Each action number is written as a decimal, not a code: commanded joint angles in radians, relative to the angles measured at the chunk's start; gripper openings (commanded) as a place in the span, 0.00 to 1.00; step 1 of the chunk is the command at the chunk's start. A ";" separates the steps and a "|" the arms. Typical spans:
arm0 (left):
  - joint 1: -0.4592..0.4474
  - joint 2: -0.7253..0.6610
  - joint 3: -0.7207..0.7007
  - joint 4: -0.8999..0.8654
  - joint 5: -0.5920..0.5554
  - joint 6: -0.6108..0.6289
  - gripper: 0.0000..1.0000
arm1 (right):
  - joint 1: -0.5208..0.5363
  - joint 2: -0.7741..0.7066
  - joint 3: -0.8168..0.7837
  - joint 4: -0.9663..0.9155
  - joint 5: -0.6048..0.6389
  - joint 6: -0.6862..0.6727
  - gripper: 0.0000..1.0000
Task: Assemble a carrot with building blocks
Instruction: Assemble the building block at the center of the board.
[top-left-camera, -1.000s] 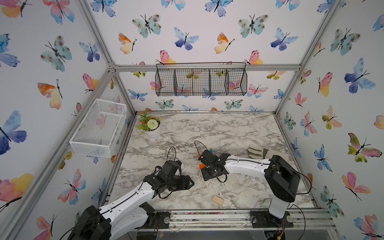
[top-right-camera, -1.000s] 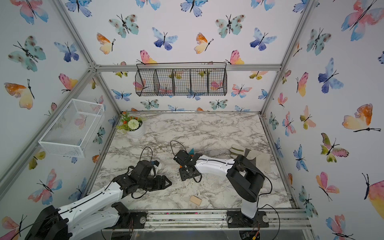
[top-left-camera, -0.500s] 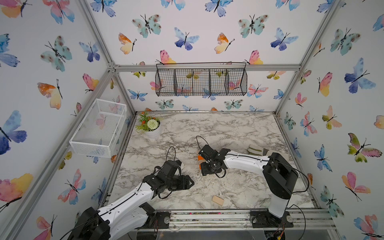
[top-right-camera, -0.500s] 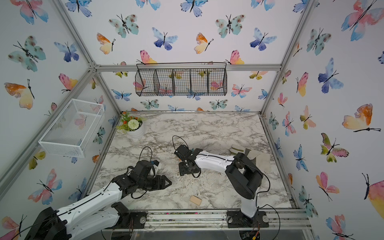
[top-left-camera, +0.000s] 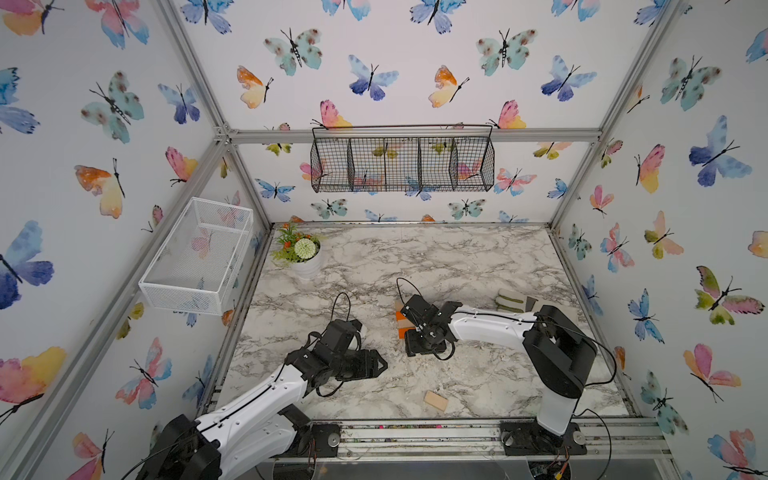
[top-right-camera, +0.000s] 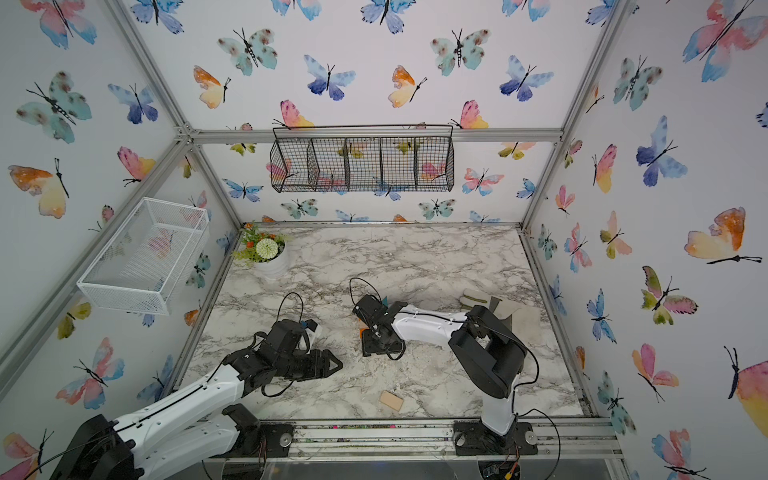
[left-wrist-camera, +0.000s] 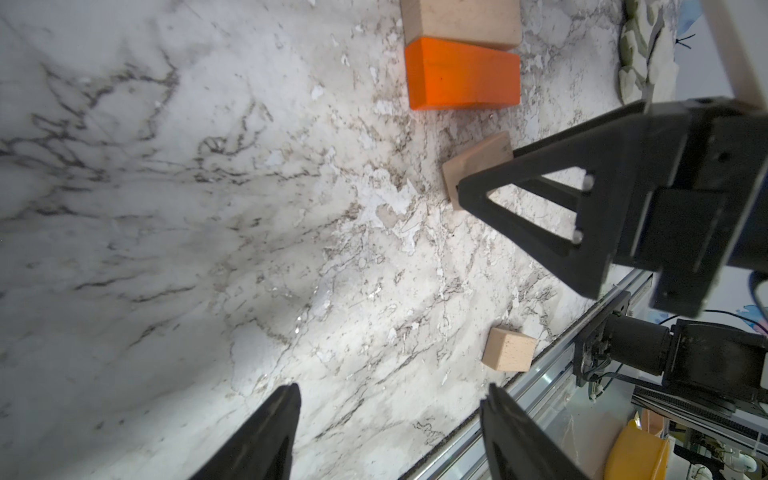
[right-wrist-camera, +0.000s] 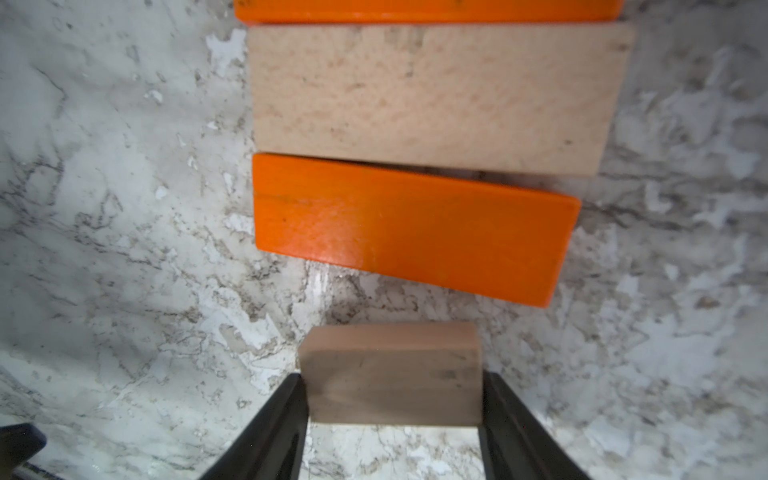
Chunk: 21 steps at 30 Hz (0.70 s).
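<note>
The carrot lies as a row on the marble: an orange bar (right-wrist-camera: 415, 10), a tan bar (right-wrist-camera: 436, 95) and a second orange bar (right-wrist-camera: 411, 228) set slightly askew. Just short of that bar, my right gripper (right-wrist-camera: 390, 399) is shut on a small tan block (right-wrist-camera: 390, 374), its fingers pressed to both sides. In both top views the right gripper (top-left-camera: 424, 347) covers most of the row, with orange (top-left-camera: 401, 320) showing and, in the top right view, a bit of teal. My left gripper (left-wrist-camera: 392, 395) is open and holds nothing, to the left of the row (top-left-camera: 380, 365). Another tan block (top-left-camera: 435, 401) lies loose near the front edge.
A grey-and-cream glove (top-left-camera: 513, 300) lies at the right behind the right arm. A flower pot (top-left-camera: 305, 253) stands in the back left corner. A white wire basket (top-left-camera: 199, 257) hangs on the left wall and a black one (top-left-camera: 403, 164) on the back wall.
The right arm has shifted slightly toward the back of the table with the tan block in its jaws. The left arm has not moved.
</note>
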 joint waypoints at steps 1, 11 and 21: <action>0.004 0.001 -0.005 -0.025 0.012 0.025 0.74 | 0.003 0.034 0.032 -0.001 -0.005 0.014 0.63; 0.006 0.014 -0.001 -0.023 0.012 0.031 0.74 | 0.003 0.017 0.042 -0.053 0.049 0.029 0.81; 0.006 0.040 0.000 0.000 0.024 0.034 0.74 | 0.004 -0.068 -0.050 -0.039 0.027 0.053 0.70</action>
